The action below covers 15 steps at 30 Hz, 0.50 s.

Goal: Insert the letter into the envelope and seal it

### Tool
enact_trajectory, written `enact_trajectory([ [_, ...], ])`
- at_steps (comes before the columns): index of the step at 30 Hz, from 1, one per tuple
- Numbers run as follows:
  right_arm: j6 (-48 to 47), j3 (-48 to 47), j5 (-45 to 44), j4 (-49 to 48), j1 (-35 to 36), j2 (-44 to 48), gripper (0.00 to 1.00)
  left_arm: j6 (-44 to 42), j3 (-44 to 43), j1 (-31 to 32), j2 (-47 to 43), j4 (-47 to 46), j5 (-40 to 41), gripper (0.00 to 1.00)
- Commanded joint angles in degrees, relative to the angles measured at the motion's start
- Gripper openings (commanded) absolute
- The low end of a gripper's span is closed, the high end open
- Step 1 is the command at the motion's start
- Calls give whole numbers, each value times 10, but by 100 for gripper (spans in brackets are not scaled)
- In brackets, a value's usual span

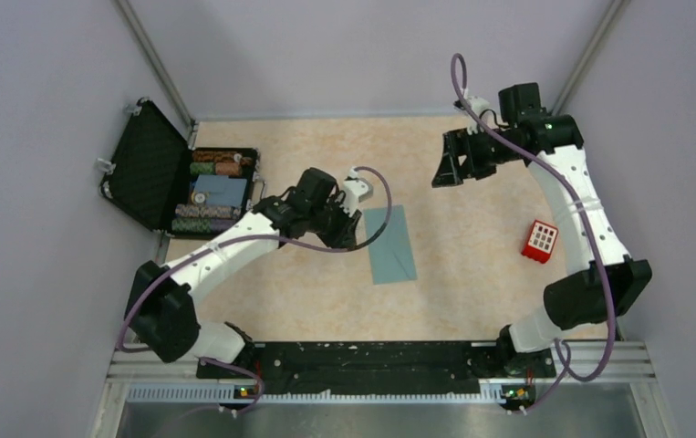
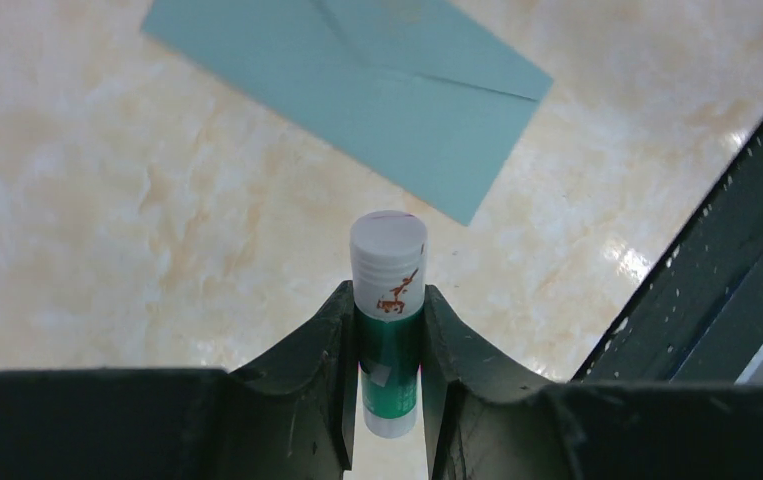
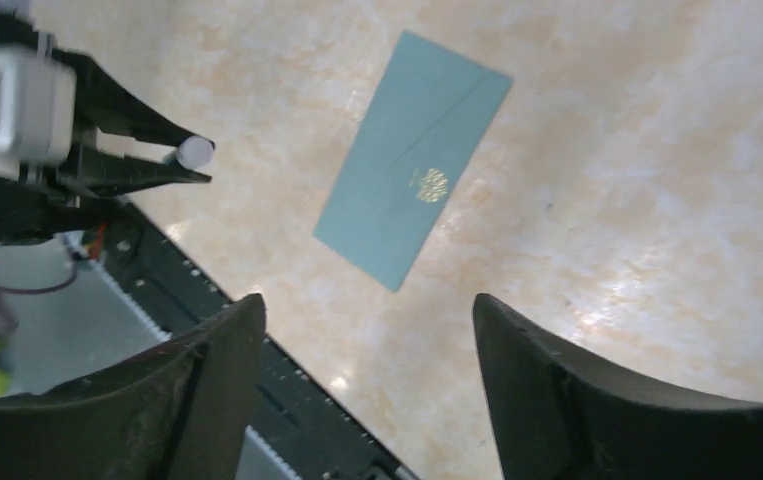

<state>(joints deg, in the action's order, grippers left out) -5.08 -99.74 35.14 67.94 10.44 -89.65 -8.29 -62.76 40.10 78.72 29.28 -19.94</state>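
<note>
The teal envelope [image 1: 390, 245] lies flat in the middle of the table, flap closed; it shows as the envelope [image 2: 357, 90] in the left wrist view and, with a small gold mark on it, as the envelope [image 3: 412, 205] in the right wrist view. My left gripper [image 1: 348, 228] hovers just left of it, shut on a green glue stick [image 2: 389, 330] with a white cap. My right gripper [image 1: 442, 169] is raised at the back right, open and with nothing between its fingers [image 3: 537, 390]. The letter is not in sight.
An open black case [image 1: 180, 178] with stacked chips stands at the left rear. A red block with white dots [image 1: 540, 240] sits right of centre. A black rail [image 1: 362, 356] runs along the near edge.
</note>
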Motion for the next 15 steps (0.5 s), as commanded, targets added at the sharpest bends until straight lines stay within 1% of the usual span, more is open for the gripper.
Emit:
enact_trajectory([
  [1,-52,23,-99,-75,4,76,80,182,-1,-78,36,33,52,4],
  [2,-46,44,-113,-92,4,90,91,204,5,-96,43,32,62,6],
  [3,-41,66,-127,-115,4,106,98,216,9,-114,51,34,78,10],
  [4,-33,88,-139,-128,3,117,99,226,14,-127,60,36,88,13],
  [5,-24,110,-149,-136,4,126,99,232,19,-139,67,36,94,14],
  [7,-15,126,-154,-141,4,136,99,238,28,-155,81,34,102,13],
  [9,-12,129,-138,-145,5,145,99,242,40,-157,87,27,106,11],
  [13,-10,133,-128,-159,4,160,99,268,65,-158,100,8,107,10],
  [14,-10,133,-128,-160,4,161,99,272,70,-158,103,5,110,11],
  [15,-10,134,-129,-159,4,160,99,274,76,-158,107,1,112,13],
])
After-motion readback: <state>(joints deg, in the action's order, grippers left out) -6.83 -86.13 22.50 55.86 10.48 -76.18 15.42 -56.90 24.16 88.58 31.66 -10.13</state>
